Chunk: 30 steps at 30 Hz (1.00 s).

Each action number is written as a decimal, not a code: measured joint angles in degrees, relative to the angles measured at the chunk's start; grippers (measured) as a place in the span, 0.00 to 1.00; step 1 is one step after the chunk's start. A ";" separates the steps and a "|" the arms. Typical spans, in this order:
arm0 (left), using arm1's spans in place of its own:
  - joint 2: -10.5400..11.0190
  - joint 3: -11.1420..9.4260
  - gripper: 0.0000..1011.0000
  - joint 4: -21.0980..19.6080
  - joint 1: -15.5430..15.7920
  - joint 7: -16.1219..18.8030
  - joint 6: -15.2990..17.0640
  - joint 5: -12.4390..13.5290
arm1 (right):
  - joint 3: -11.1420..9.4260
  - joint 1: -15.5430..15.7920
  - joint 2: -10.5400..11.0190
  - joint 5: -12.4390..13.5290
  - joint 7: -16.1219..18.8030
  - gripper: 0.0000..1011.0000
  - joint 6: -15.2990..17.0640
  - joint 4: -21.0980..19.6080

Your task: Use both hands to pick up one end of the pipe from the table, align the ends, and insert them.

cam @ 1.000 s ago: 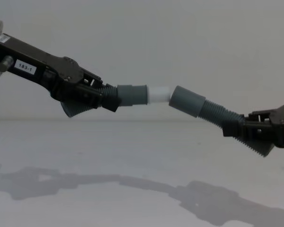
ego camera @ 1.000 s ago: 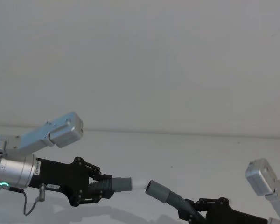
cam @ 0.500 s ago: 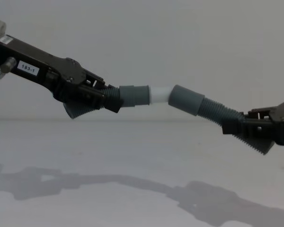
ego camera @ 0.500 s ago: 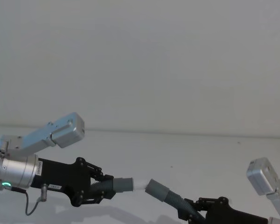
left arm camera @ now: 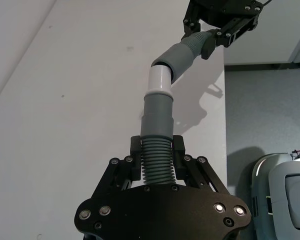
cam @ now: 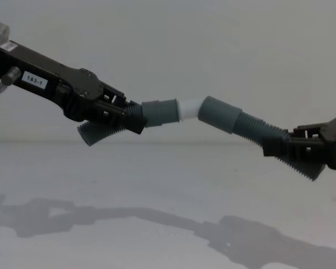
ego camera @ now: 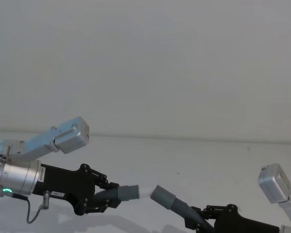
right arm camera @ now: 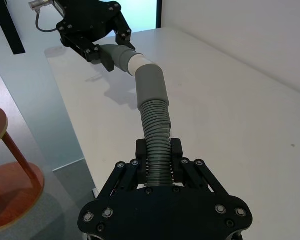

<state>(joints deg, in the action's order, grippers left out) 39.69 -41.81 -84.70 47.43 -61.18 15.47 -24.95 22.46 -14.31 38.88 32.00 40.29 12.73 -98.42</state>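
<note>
The black left gripper [cam: 130,116] reaches in from the left of the chest view, with a small white "183-1" label [cam: 33,80] on its body. Its fingers [left arm camera: 135,152] are clamped on the ribbed stretch of a short dark grey corrugated flexible tube piece [left arm camera: 156,160]. That piece ends in a smooth grey cylindrical cuff [cam: 159,112] with a narrower white tip [cam: 188,107].

The black right gripper [cam: 280,148] comes in from the right and sits lower in the chest view than the left one. Its fingers [right arm camera: 176,150] are closed tight on the ribs of a second dark grey corrugated tube piece [cam: 259,130]. This piece rises leftward to a wider plain grey socket cuff [cam: 221,115].

Both pieces hang in the air, apart from the plain white matte desk [cam: 157,185], and their shadows [cam: 157,216] lie on it below. Between the grippers the white tip meets the mouth of the socket cuff. The two pieces are not in line. The left one runs nearly level, the right one slopes down to the right, and the joint shows a kink. A band of the white tip stays bare between the two cuffs. How far the tip sits inside the socket cannot be told.
</note>
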 joint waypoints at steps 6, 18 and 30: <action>0.15 -0.45 0.33 0.12 0.54 -0.40 0.00 -0.06 | 0.28 -0.22 0.45 0.18 0.55 0.25 -0.83 0.10; 0.63 -1.61 0.33 0.33 1.94 -1.46 0.50 0.00 | 0.64 -0.53 1.68 0.28 1.83 0.25 -2.88 0.46; 0.98 -2.85 0.33 0.64 3.67 -3.17 1.25 0.29 | 0.99 -0.74 2.92 0.23 3.16 0.25 -5.35 0.78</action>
<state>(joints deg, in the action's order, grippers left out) 40.67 -44.66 -84.05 51.10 -64.35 16.72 -24.67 23.45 -15.05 41.80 32.23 43.45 7.38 -97.63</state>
